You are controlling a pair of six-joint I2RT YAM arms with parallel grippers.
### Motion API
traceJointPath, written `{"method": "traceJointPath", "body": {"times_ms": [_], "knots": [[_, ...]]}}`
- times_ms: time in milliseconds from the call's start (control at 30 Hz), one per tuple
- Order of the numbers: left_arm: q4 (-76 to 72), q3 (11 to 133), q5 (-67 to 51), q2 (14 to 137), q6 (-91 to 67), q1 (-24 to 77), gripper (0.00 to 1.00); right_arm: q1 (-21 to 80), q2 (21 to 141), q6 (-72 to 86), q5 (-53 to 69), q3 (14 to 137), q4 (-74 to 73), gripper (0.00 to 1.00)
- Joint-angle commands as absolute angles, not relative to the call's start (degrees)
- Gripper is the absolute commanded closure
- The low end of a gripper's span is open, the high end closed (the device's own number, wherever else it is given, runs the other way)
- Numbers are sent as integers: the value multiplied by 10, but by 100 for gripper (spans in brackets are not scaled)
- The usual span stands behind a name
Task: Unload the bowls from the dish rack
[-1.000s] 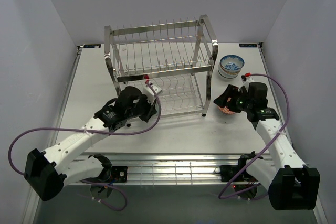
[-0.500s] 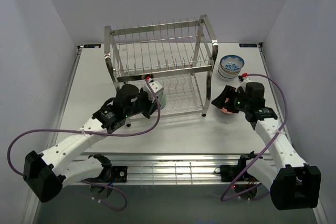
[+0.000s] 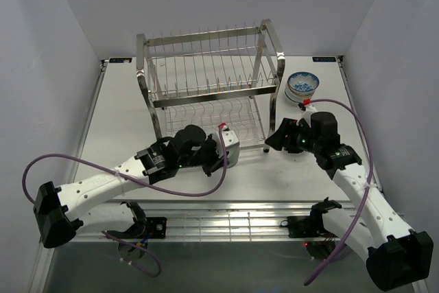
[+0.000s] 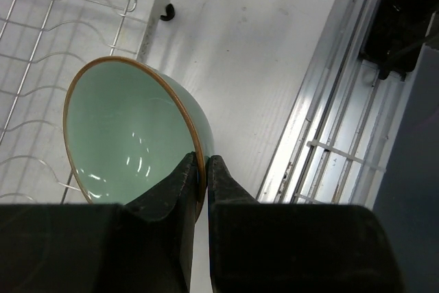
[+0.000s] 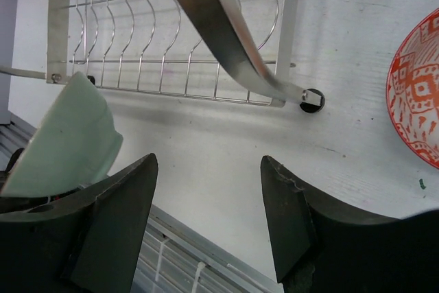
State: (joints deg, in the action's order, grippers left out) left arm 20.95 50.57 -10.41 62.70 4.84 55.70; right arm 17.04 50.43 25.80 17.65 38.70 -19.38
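Mint bowl (image 4: pixel 130 135) moved off dish rack (image 3: pixel 212 95), clamped by left tool (image 4: pixel 204 169).

A white, matte surface (image 3: pixel 123 114), seen from above. Toward its far middle stands a 2-tier steel wire dish rack (image 3: pixel 212 94) on 4 chrome posts. In the right wrist view, 1 black foot (image 5: pixel 312 99) of the rack touches the surface. Just right of the rack, near the far right corner, a blue-and-white bowl (image 3: pixel 302 86) sits upright. Closer in, right of that foot and apart from it, a red-patterned bowl (image 5: pixel 418 94) rests upright on the surface, its inside covered in a geometric design. A slotted metal rail (image 3: pixel 226 219) runs along the near edge. Faint scuffs mark the white top.
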Motion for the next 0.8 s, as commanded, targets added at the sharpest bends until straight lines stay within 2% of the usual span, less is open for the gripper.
{"method": "traceJointPath", "body": {"times_ms": [0, 233, 400, 767], "knots": [[182, 552, -52, 635, 49, 603, 100, 192, 485, 277, 170, 399, -203, 33], [221, 611, 78, 730, 77, 713, 100, 239, 495, 286, 192, 438, -231, 32], [221, 635, 136, 778, 97, 751, 100, 283, 514, 286, 196, 453, -241, 31], [221, 674, 170, 822, 120, 786, 100, 380, 570, 265, 94, 424, -316, 33]]}}
